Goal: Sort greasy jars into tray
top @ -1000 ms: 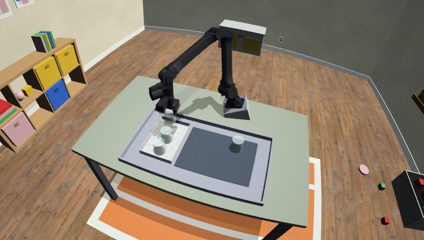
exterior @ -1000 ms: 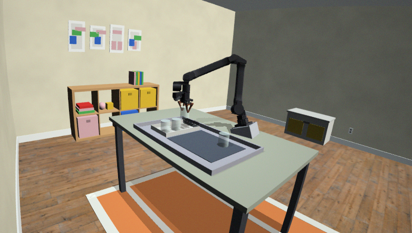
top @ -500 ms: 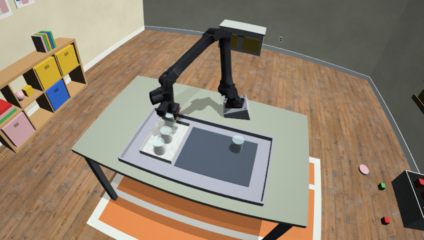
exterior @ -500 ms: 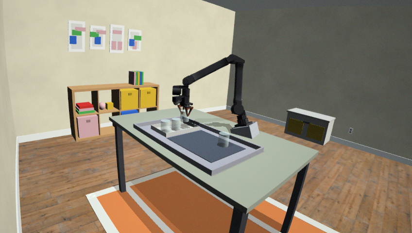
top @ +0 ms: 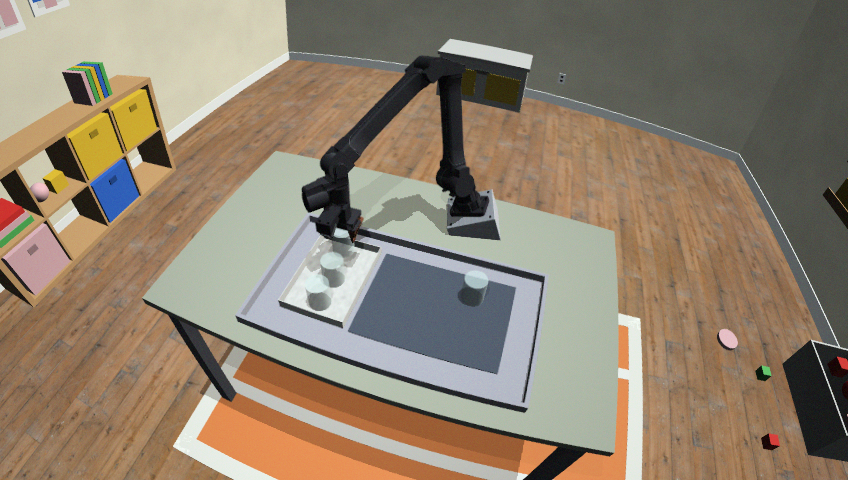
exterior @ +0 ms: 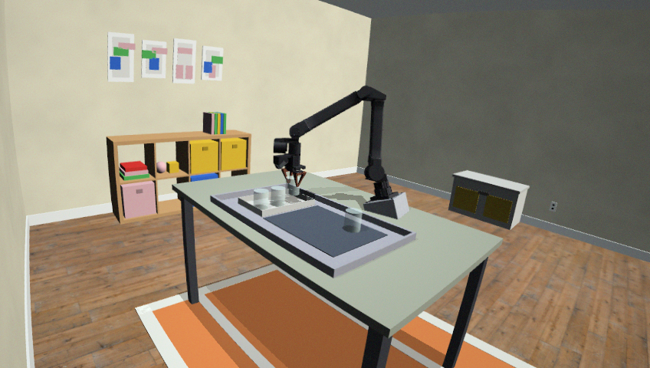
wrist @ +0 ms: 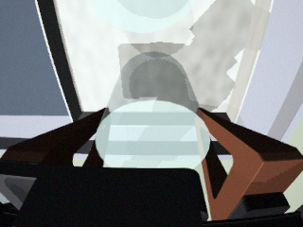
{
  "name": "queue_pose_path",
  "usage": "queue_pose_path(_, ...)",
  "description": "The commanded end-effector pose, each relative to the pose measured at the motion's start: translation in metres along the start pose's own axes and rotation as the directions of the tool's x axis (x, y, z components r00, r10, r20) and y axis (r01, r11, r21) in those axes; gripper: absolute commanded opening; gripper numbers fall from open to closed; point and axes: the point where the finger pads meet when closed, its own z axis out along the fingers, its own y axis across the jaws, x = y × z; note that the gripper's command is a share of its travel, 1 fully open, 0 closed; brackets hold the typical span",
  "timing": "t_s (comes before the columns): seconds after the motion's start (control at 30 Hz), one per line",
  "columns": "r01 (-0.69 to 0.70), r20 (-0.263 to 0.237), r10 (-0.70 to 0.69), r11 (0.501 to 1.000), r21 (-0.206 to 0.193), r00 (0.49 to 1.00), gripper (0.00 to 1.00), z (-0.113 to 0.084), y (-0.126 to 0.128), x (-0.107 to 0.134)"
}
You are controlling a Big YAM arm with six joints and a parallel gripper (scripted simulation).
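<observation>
Third jar gripped in your claw over the tray's far end; likely lower it gently, then release.

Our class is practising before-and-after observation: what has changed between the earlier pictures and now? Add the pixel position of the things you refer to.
The gripper [top: 345,236] [exterior: 293,183] [wrist: 152,114] has moved down, lowering its held glass jar [top: 341,240] [exterior: 294,190] [wrist: 152,137] toward the tray [top: 312,314] [exterior: 264,211] [wrist: 61,57]. Nothing was newly gripped or released. The two tray jars [top: 332,267] [exterior: 277,195] [wrist: 142,19] and the jar on the mat [top: 474,288] [exterior: 352,220] stayed put.
</observation>
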Motion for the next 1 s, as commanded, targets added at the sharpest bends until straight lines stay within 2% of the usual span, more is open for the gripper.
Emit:
queue_pose_path(0.0, 0.005, 0.015, -0.005, 1.000, 0.008, 1.000, 0.00, 0.000, -0.005, -0.002)
queue_pose_path(0.47, 0.005, 0.015, -0.005, 1.000, 0.008, 1.000, 0.00, 0.003, -0.004, -0.001)
queue_pose_path(0.97, 0.005, 0.015, -0.005, 1.000, 0.008, 1.000, 0.00, 0.020, -0.004, -0.001)
